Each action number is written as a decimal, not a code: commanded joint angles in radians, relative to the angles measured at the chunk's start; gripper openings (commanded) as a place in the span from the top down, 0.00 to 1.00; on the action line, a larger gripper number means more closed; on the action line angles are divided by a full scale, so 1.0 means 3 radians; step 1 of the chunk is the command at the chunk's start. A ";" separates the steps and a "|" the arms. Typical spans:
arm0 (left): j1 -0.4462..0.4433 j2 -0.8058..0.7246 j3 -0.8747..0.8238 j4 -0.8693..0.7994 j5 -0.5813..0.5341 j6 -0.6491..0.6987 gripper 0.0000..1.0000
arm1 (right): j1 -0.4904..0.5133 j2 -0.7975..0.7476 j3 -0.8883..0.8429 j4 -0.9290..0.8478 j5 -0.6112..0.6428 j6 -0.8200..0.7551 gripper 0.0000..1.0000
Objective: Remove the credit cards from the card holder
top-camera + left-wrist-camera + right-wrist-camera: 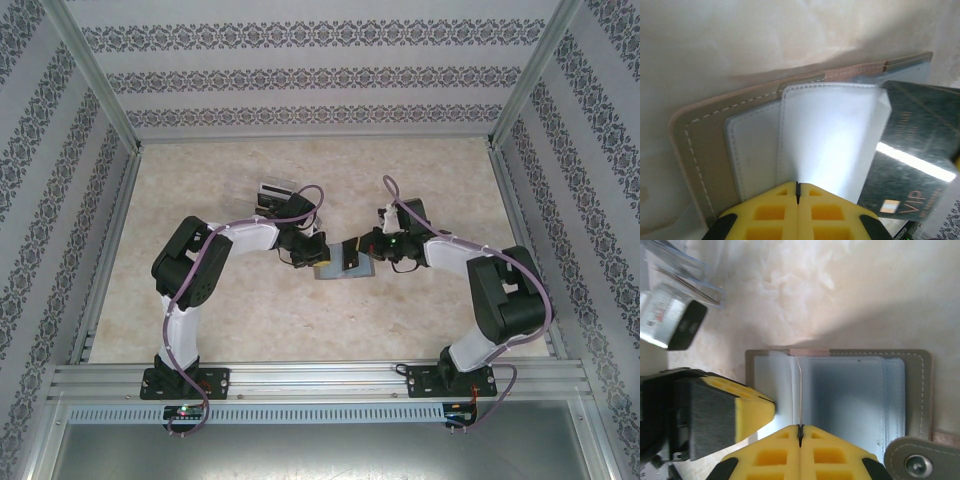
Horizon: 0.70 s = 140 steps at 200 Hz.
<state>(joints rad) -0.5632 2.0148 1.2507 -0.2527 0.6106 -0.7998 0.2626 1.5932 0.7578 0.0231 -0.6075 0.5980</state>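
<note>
1. Top external view: the card holder (345,266) lies open on the table (202,323) between the two arms. The left gripper (318,256) is at its left side and the right gripper (368,248) at its right. A clear box (278,190) sits behind the left wrist.
2. Left wrist view: the left fingers are pressed together with only a hairline seam between them. Their tips sit at the near edge of a milky sleeve (830,135) that lies over the holder's tan, stitched panel. Whether they nip the plastic cannot be told.
3. A dark credit card (917,150) marked "VIP" is held up beside that sleeve's right side, tilted. It is clear of the plastic, just beside the left fingertips.
4. Right wrist view: the right fingers are closed on the card, seen end-on as a thin pale edge rising straight from their seam, near the holder's spine.
5. In that view the left gripper's yellow finger (757,410) lies over the left panel, its tip just beside the card's edge. A snap tab (915,462) lies just right of the right fingers.
</note>
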 commanded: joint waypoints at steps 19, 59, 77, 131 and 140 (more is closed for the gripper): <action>0.0063 -0.0340 -0.0040 0.0194 0.0180 -0.0060 0.75 | -0.0116 -0.0376 -0.0122 0.0233 -0.0210 -0.0055 1.00; 0.0255 -0.0675 -0.0297 0.0768 0.0473 -0.0301 0.42 | -0.0148 -0.0477 -0.0100 0.0450 -0.0518 0.0134 1.00; 0.0357 -0.0748 -0.0449 0.1140 0.0685 -0.0454 0.33 | -0.0148 -0.0424 -0.0058 0.0657 -0.0710 0.0322 1.00; 0.0532 -0.0698 -0.0696 0.2259 0.1251 -0.1049 0.29 | -0.0046 -0.0185 0.0166 0.1241 -0.1105 0.0861 1.00; 0.0555 -0.0705 -0.0705 0.2348 0.1289 -0.1097 0.30 | -0.0027 -0.0155 0.0201 0.1300 -0.1133 0.0916 1.00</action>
<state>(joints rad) -0.4107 1.8030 1.0508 0.2436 0.9020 -1.0344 0.2329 1.5234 0.7704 0.2958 -0.8658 0.7918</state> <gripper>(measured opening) 0.708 0.058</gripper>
